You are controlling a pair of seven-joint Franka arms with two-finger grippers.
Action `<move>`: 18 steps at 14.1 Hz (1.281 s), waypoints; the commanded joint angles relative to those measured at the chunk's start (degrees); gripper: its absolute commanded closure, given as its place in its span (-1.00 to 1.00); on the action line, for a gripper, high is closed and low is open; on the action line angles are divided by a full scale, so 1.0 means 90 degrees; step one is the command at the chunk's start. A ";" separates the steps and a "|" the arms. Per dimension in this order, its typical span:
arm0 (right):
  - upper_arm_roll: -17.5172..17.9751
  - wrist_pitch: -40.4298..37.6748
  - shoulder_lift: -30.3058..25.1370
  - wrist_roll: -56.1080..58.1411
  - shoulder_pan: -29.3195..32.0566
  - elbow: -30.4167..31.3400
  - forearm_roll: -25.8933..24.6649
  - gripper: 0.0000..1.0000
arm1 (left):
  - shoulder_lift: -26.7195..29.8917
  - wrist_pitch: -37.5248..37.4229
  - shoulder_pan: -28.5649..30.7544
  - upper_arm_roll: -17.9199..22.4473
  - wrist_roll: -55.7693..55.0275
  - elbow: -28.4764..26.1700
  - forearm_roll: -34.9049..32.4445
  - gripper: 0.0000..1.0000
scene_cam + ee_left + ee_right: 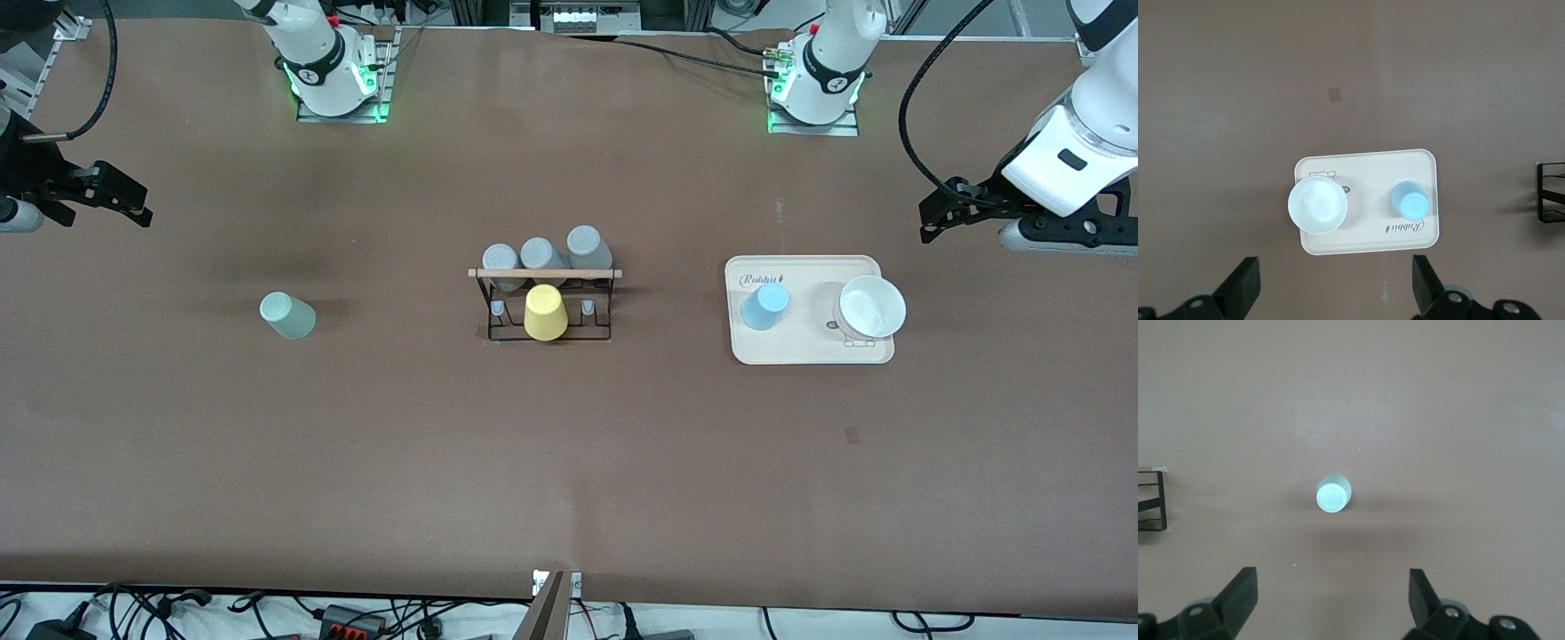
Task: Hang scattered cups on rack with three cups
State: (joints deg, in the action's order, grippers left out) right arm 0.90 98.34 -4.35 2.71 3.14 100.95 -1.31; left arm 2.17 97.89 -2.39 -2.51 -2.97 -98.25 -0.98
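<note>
The pale mint-green cup stands upside down on the table toward the right arm's end; it also shows in the right wrist view. The light blue cup stands upside down on a cream tray, also in the left wrist view. The black wire rack with a wooden rod stands mid-table and carries three grey cups and a yellow cup. My right gripper is open and empty, high over the table's right-arm end. My left gripper is open and empty, high over the left-arm end.
A white bowl sits on the tray beside the blue cup, also in the left wrist view. The tray lies between the rack and the left arm's end. Brown tabletop surrounds the mint cup.
</note>
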 commanded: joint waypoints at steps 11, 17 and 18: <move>0.0066 0.0010 -0.0103 -0.0008 0.0071 0.0072 0.0068 -1.00 | -0.0066 -0.0505 -0.0076 -0.0004 0.0096 0.0115 0.0031 -1.00; 0.0076 0.0117 -0.0045 -0.0008 0.0071 0.0072 0.0068 -1.00 | -0.0807 -0.1411 -0.0075 0.0006 0.0125 0.0701 0.0031 -1.00; 0.0076 0.0128 0.0004 -0.0008 0.0062 0.0072 0.0068 -1.00 | -0.0837 -0.1617 -0.0114 0.0006 0.0145 0.0711 0.0031 -1.00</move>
State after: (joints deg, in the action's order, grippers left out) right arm 0.94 98.70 -4.27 2.70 3.14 101.06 -1.27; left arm -1.69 87.64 -2.94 -2.48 -2.90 -96.02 -0.98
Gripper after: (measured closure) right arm 0.000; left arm 0.000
